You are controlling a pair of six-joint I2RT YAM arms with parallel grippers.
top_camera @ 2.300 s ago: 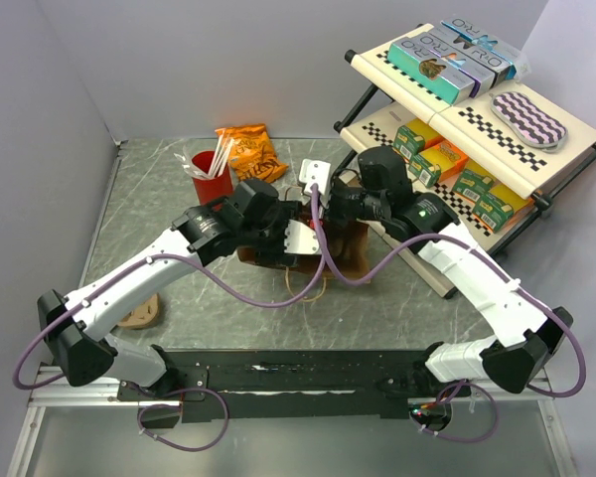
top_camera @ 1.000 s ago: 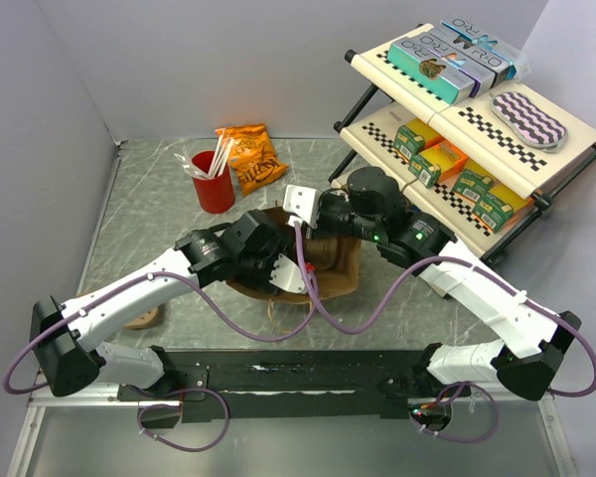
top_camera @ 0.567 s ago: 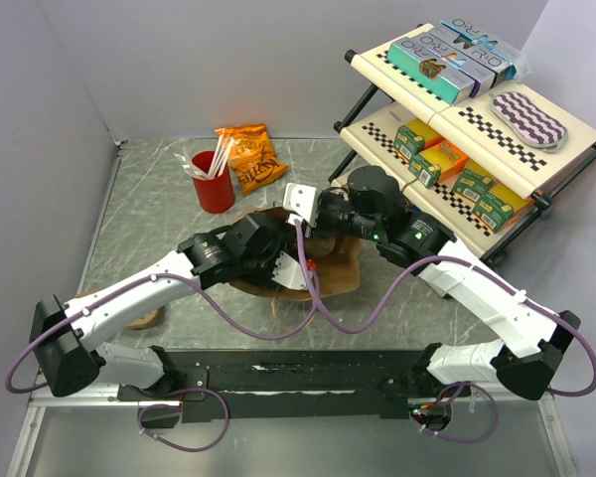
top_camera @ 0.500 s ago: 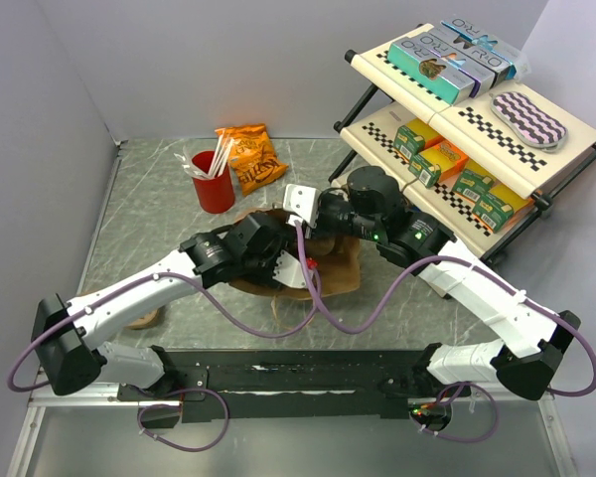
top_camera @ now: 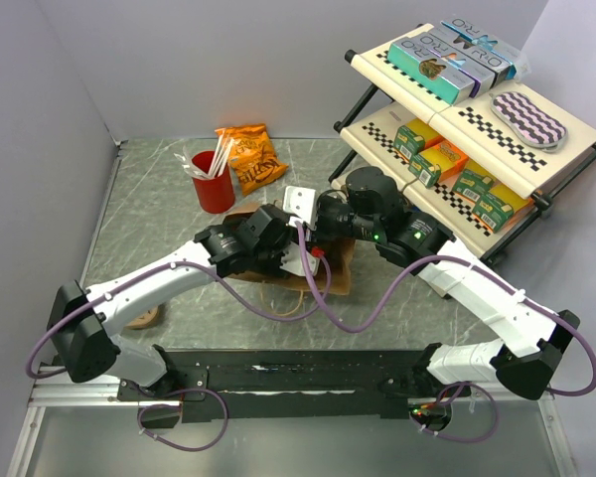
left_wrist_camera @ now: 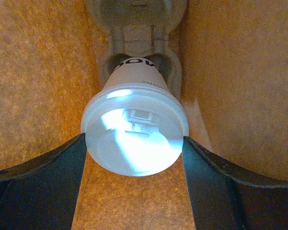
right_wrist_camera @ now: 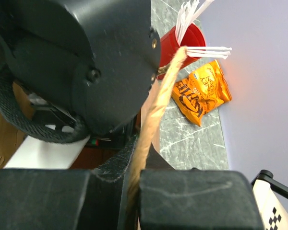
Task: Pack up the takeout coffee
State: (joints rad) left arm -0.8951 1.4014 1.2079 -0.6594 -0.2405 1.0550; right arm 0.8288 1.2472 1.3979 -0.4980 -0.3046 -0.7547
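In the middle of the left wrist view, inside the bag point(left_wrist_camera: 38, 72), the cup point(left_wrist_camera: 134, 96) sat between the left hand's point(left_wrist_camera: 133, 143) fingers point(left_wrist_camera: 48, 182), both pressing its lid point(left_wrist_camera: 134, 153). The right hand point(right_wrist_camera: 129, 196) pinched the bag's twine handle point(right_wrist_camera: 151, 115).

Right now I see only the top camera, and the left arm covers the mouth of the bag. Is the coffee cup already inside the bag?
Observer: Yes. The left wrist camera shows the cup inside the bag, with brown paper walls on both sides of it.
Operator: Does the left tool hold it?
Observer: It looks so. The left tool has its fingers against both sides of the lid.
Operator: And what does the right tool do?
Observer: The right tool is shut on the rope handle of the bag.
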